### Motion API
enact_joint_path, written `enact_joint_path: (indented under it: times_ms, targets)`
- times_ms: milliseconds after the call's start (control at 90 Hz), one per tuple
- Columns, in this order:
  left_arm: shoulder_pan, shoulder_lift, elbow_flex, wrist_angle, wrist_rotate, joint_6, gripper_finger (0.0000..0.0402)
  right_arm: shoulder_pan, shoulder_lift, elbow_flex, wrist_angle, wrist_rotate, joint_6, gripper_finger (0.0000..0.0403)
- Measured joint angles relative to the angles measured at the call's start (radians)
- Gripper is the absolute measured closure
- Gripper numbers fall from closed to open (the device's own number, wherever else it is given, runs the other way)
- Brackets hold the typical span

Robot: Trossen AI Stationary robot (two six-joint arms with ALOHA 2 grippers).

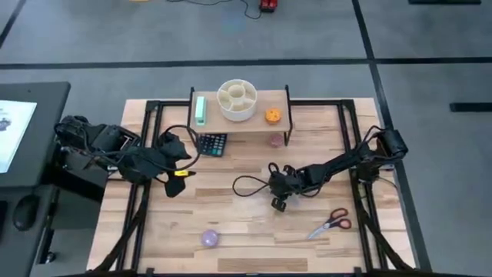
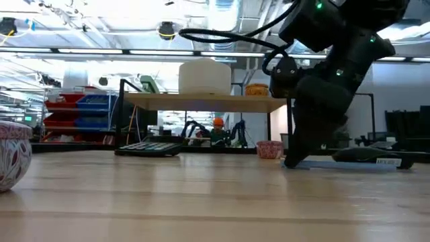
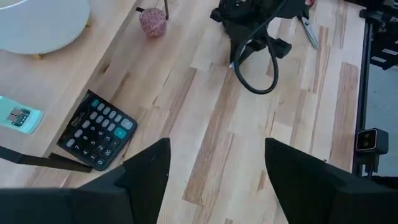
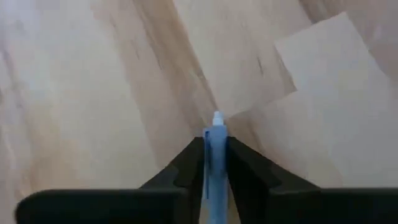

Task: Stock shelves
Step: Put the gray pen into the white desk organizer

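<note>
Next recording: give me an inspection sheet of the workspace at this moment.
Surface: light-wood table, partly bare.
Job's things: riser shelf holds a white divided bowl, green box and orange item.
Clutter: calculator, pink item, scissors, purple ball.
Grippers: right gripper shut on a blue pen, low over the table; left gripper open, hovering near the calculator.
Cables: black loop by the right arm.
Surroundings: grey floor.
</note>
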Motion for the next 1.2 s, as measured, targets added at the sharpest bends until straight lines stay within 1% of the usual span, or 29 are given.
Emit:
enact_joint_path:
  times_ms: [122, 244, 367, 456, 567, 767, 989, 1200]
  targets:
    - [0.000, 0.000, 0.000, 0.000, 0.000, -0.004, 0.0164, 0.030, -0.037, 0.003, 0.001, 0.067, -0.003, 0.0282]
    - [0.000, 0.000, 0.000, 0.000, 0.000, -0.010, 0.0164, 0.093, -0.058, -0.019, 0.021, 0.173, 0.010, 0.0242]
    - [0.000, 0.000, 0.000, -0.001, 0.000, -0.011, 0.0164, 0.146, -0.047, -0.091, 0.109, 0.223, 0.077, 0.0214]
    - [0.000, 0.000, 0.000, 0.000, 0.000, -0.013, 0.0164, 0.164, -0.020, -0.156, 0.233, 0.230, 0.113, 0.0205]
    - [0.000, 0.000, 0.000, -0.001, 0.000, -0.027, 0.0164, 0.161, 0.018, -0.201, 0.381, 0.248, 0.110, 0.0205]
    - [0.001, 0.000, 0.000, 0.000, 0.000, -0.031, 0.0164, 0.155, 0.097, -0.209, 0.471, 0.286, 0.075, 0.0217]
    - [0.001, 0.000, 0.000, -0.002, -0.001, -0.048, 0.0164, 0.198, 0.175, -0.204, 0.506, 0.339, 0.090, 0.0245]
    - [0.001, 0.000, 0.000, -0.007, -0.002, -0.050, 0.0164, 0.236, 0.181, -0.205, 0.502, 0.363, 0.106, 0.0281]
